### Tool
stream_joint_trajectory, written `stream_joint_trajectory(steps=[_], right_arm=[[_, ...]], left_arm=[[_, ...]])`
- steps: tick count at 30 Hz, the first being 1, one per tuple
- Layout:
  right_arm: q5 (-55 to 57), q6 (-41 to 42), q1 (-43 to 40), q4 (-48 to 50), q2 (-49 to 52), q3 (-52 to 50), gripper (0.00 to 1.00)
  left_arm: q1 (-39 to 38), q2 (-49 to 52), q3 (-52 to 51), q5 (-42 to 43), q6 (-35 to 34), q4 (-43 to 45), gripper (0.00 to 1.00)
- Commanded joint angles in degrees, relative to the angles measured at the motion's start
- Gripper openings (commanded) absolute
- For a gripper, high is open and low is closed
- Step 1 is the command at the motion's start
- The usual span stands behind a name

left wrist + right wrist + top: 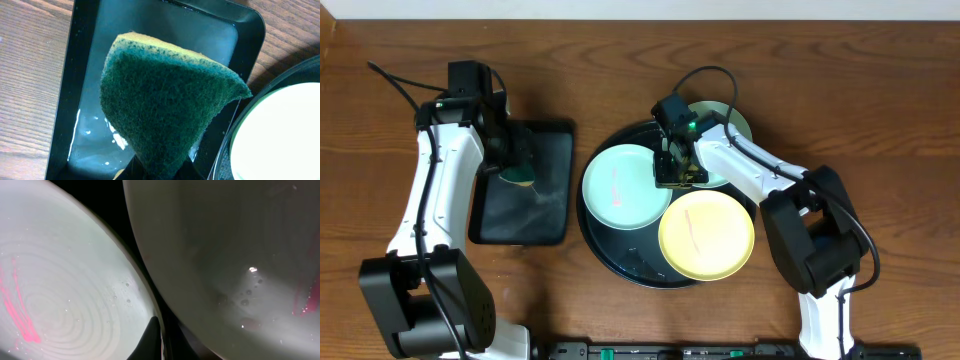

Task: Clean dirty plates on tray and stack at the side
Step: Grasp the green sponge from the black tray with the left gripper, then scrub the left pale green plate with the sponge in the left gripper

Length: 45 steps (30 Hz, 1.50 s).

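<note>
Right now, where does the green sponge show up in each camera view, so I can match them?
Overhead: the sponge sits left of centre, over the rectangular tray.
Left wrist: it fills the middle of the picture.
Right wrist: not in view.
Shared landmark: the mint plate nearest that tray, at the left wrist's lower right and probably the right wrist's left.

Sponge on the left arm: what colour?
The sponge is dark green, with a yellow backing layer; left wrist view shows it best.
</note>
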Motion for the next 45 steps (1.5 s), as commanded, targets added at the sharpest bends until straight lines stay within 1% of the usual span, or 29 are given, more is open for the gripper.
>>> stream_joint_trajectory(steps=[1, 24, 27, 29, 32, 37, 42, 45], right_arm=[[1.6, -0.2, 0.9, 0.3, 1.0, 0.6, 0.01], [1.6, -0.2, 0.9, 0.4, 1.0, 0.6, 0.01], [1.5, -0.2, 0.9, 0.4, 1.0, 0.6, 0.01], [1.5, -0.2, 0.9, 0.5, 1.0, 0.6, 0.01], [1.5, -0.2, 0.9, 0.6, 1.0, 0.6, 0.01], [1.5, -0.2, 0.8, 0.3, 1.0, 0.6, 0.01], [1.5, -0.2, 0.8, 0.3, 1.0, 0.6, 0.01], [1.5, -0.2, 0.8, 0.3, 1.0, 0.6, 0.01]], left_arm=[[0.2, 0.0, 0.1, -0.8, -0.5, 0.1, 0.07], [-0.3, 0.0, 0.1, -0.7, -0.5, 0.0, 0.07], [-2.6, 0.0, 0.1, -0.7, -1.4, 0.2, 0.07], [-5.5, 0.1, 0.1, -0.7, -2.4, 0.9, 0.07], [-11.2, 0.7, 0.1, -0.5, -6.5, 2.7, 0.07], [-16.5, 3.6, 0.1, 4.3, -9.1, 3.3, 0.08], [-19.5, 8.1, 0.1, 6.7, -9.9, 3.1, 0.08], [-20.7, 10.8, 0.1, 11.2, -10.2, 3.3, 0.07]])
